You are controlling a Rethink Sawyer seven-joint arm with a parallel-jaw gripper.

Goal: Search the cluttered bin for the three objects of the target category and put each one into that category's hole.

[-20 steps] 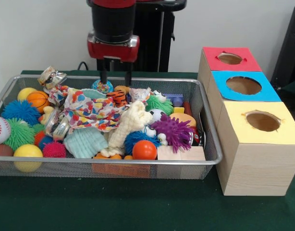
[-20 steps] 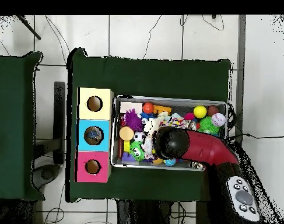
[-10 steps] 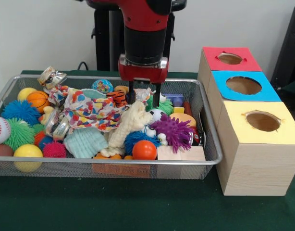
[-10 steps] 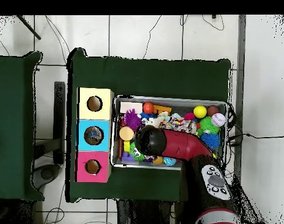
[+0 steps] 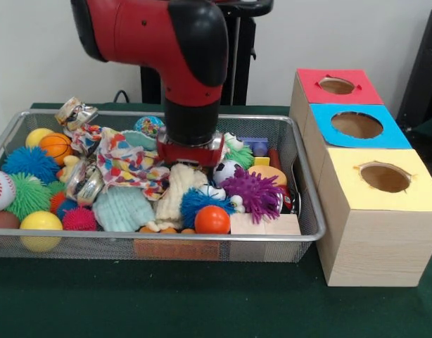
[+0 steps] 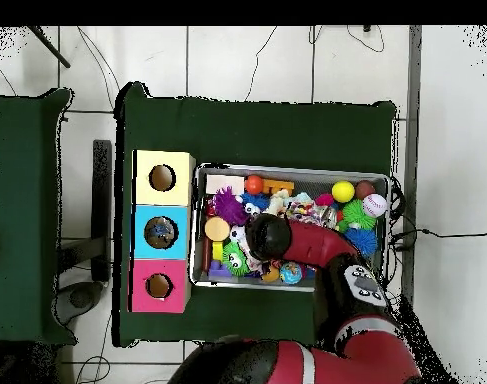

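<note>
The wire mesh bin (image 5: pixel 167 238) is full of toys and also shows in the overhead view (image 6: pixel 287 168). My gripper (image 5: pixel 190 162) is pushed down into the clutter at the bin's middle, on a white plush toy (image 5: pixel 175 193); its tips are hidden. The arm's end covers that spot in the overhead view (image 6: pixel 268 236). One crumpled see-through bottle (image 5: pixel 77 111) rests on the bin's far left rim. Another (image 5: pixel 84 184) lies among the toys left of the gripper, beside a dotted cloth (image 5: pixel 131 167). I see no third bottle.
Three wooden boxes with holed lids stand right of the bin: red (image 5: pixel 314 81) farthest, blue (image 5: pixel 325 128) in the middle, yellow (image 5: pixel 350 184) nearest. Something greyish shows in the blue box's hole (image 6: pixel 160 232). Spiky balls, smooth balls and wooden blocks surround the gripper.
The arm has dropped into the clutter. The gripper's tips, visible before, are now buried at the white plush toy.
</note>
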